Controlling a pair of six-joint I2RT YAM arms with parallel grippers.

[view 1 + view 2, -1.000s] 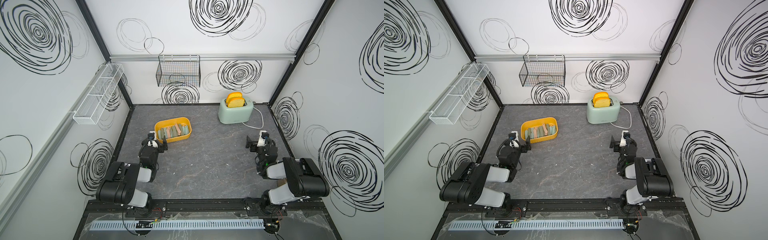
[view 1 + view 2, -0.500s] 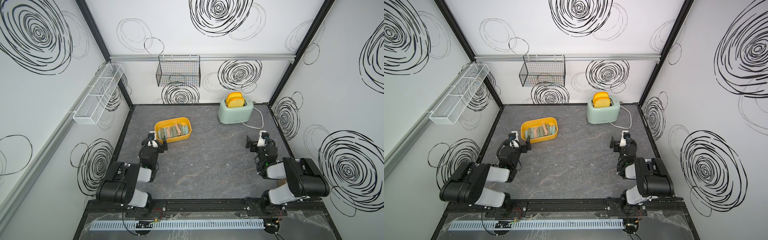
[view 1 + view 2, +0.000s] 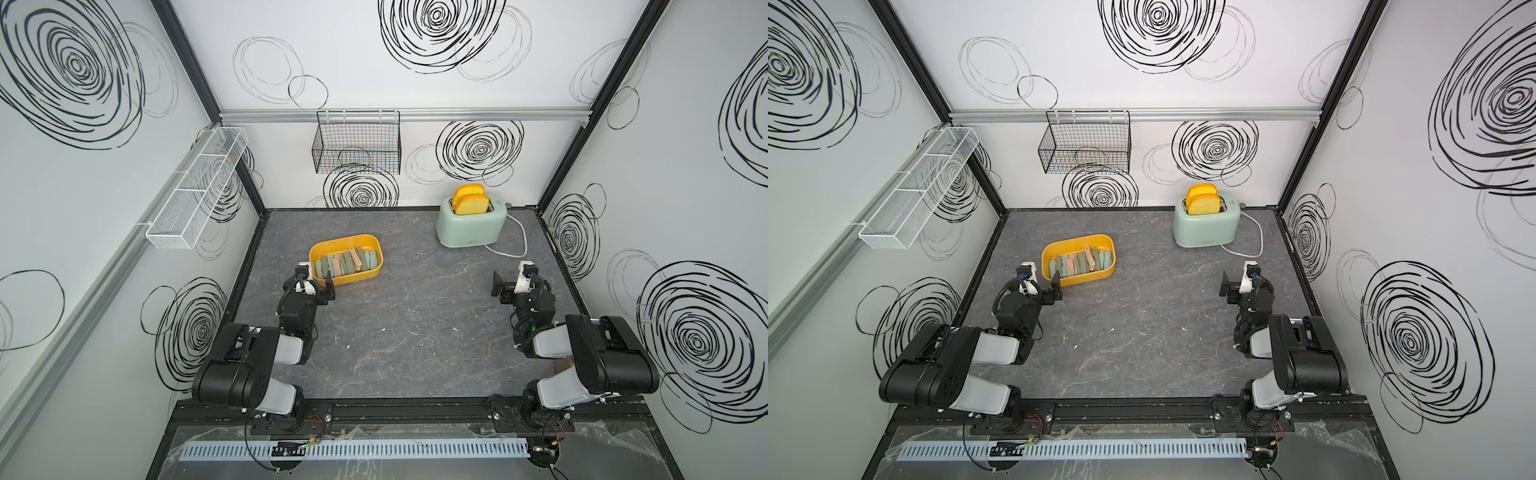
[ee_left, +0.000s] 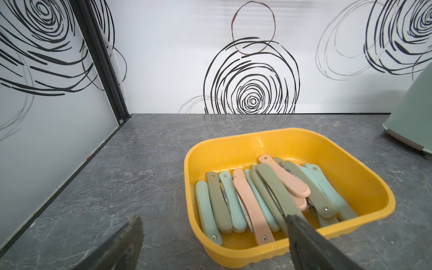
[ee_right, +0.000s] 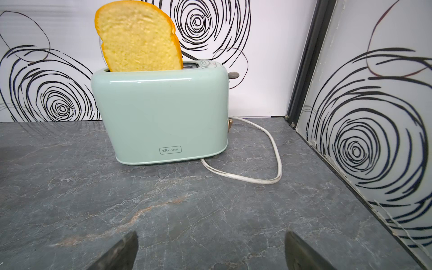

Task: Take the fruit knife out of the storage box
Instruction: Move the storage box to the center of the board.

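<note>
Nothing is changing between the earlier pictures and this moment: both arms are resting in the same folded pose and every object is lying where it was. The task is therefore judged to be at its very start, with no approach under way.

The storage box point(image 3: 345, 259) is sitting on the counter point(image 3: 415, 324) toward the back left, just ahead of the left gripper point(image 3: 316, 281). In the left wrist view the box point(image 4: 287, 191) is holding a row of folded fruit knives point(image 4: 264, 198) with pale blue, olive and pink handles, lying side by side and partly overlapping. One pink knife point(image 4: 284, 178) is lying on top of the others and looks the easiest to reach.

The left gripper is standing fully open and holding nothing; one finger point(image 4: 304, 238) is showing in front of the near wall of the box. The right gripper point(image 3: 509, 286) is likewise fully open and empty, facing the toaster point(image 5: 161, 112) with its two bread slices point(image 5: 138, 37) and white cord point(image 5: 268, 163), well apart from the box.

Judgement: since the left arm is nearest, it is the likely one to reach in. The crowded handles may make a clean single-knife grasp difficult.
</note>
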